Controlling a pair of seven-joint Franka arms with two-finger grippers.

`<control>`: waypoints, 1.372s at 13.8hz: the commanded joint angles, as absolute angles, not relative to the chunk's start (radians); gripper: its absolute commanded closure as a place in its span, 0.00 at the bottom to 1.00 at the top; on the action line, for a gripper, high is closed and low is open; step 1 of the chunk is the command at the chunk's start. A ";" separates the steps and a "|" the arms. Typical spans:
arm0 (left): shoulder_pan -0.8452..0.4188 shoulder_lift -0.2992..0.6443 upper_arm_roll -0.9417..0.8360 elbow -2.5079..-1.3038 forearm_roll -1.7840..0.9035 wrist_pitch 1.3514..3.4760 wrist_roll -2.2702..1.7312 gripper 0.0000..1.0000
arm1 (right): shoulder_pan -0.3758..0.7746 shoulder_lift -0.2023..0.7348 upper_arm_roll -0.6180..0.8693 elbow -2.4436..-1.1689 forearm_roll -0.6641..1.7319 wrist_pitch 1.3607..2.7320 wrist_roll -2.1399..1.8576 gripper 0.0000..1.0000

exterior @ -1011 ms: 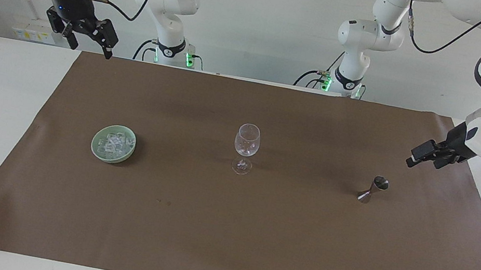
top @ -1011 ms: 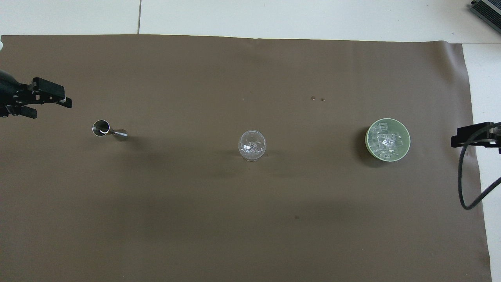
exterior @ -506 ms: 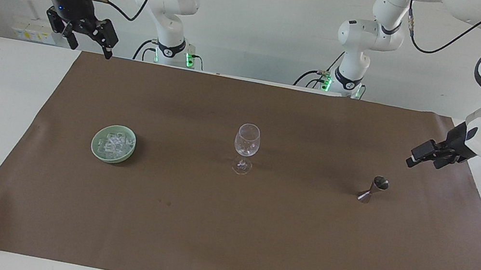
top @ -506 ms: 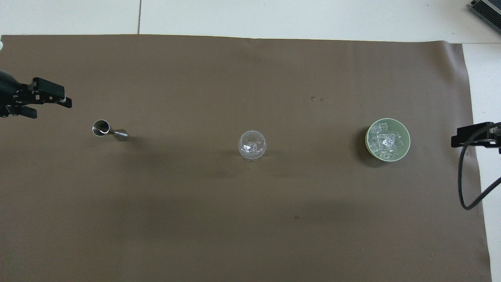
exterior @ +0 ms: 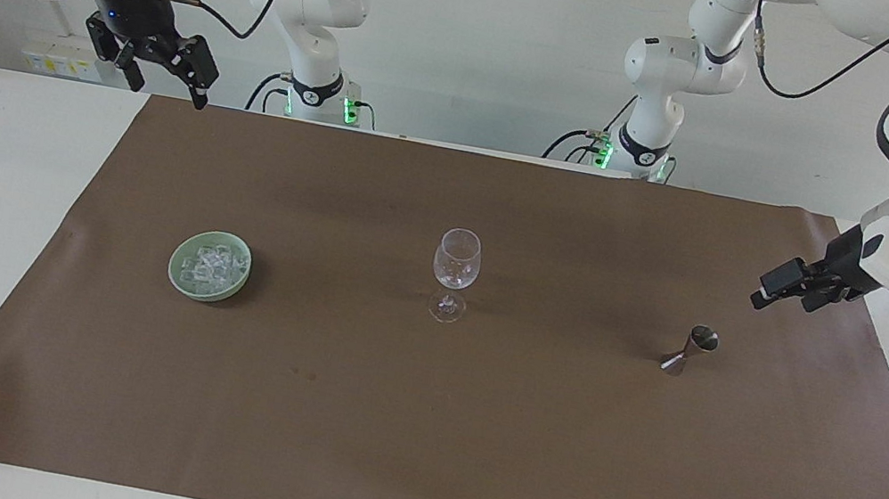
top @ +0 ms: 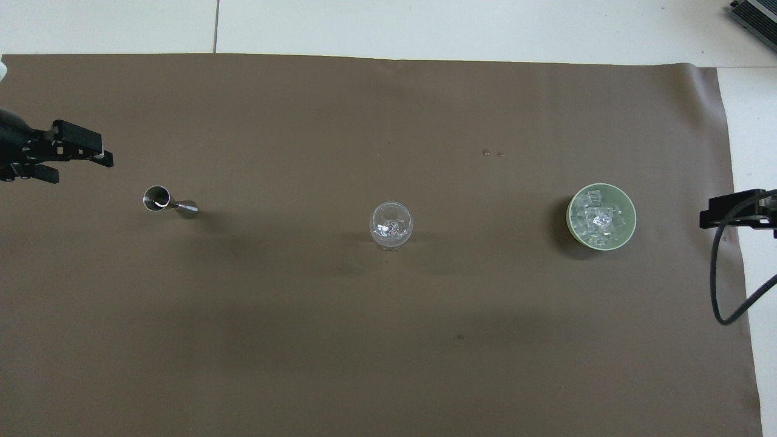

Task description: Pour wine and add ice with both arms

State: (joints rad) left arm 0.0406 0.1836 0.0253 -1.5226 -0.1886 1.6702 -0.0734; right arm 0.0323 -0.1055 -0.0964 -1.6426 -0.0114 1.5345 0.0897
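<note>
A: What sits on the brown mat (exterior: 415,425)?
B: Mid-mat, a wine glass (exterior: 454,274). Toward the right arm's edge, a green bowl (exterior: 178,270) of ice (exterior: 212,265); toward the left arm's edge, a metal jigger (exterior: 690,349).
A: The grippers?
B: Right gripper (exterior: 163,71) over the mat's edge, left gripper (exterior: 780,292) near the jigger; both jaws apart, empty, barely moved. No writing is legible.

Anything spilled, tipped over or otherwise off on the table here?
Nothing stands out. The wine glass and metal measuring cup stand upright on the brown mat, and the ice sits inside its green bowl. Only three tiny specks mark the mat.
</note>
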 commanded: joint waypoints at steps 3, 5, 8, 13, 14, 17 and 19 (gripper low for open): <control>0.063 0.166 0.026 -1.549 -0.160 1.744 -0.098 0.00 | 0.021 -0.121 -0.092 -1.658 0.011 1.537 0.058 0.00; 0.080 0.178 0.026 -1.542 -0.161 1.730 -0.098 0.00 | 0.021 -0.121 -0.092 -1.658 0.011 1.537 0.058 0.00; 0.100 0.209 0.025 -1.546 -0.169 1.729 -0.109 0.00 | 0.021 -0.121 -0.092 -1.658 0.012 1.537 0.058 0.00; 0.142 0.238 0.025 -1.578 -0.276 1.749 -0.260 0.00 | 0.021 -0.121 -0.092 -1.658 0.012 1.537 0.058 0.00; 0.146 0.236 0.025 -1.594 -0.311 1.750 -0.306 0.00 | 0.021 -0.121 -0.092 -1.658 0.012 1.536 0.058 0.00; 0.153 0.236 0.025 -1.627 -0.366 1.746 -0.421 0.00 | 0.021 -0.121 -0.092 -1.658 0.012 1.537 0.058 0.00; 0.185 0.238 0.025 -1.667 -0.455 1.752 -0.486 0.00 | 0.021 -0.121 -0.092 -1.658 0.012 1.537 0.058 0.00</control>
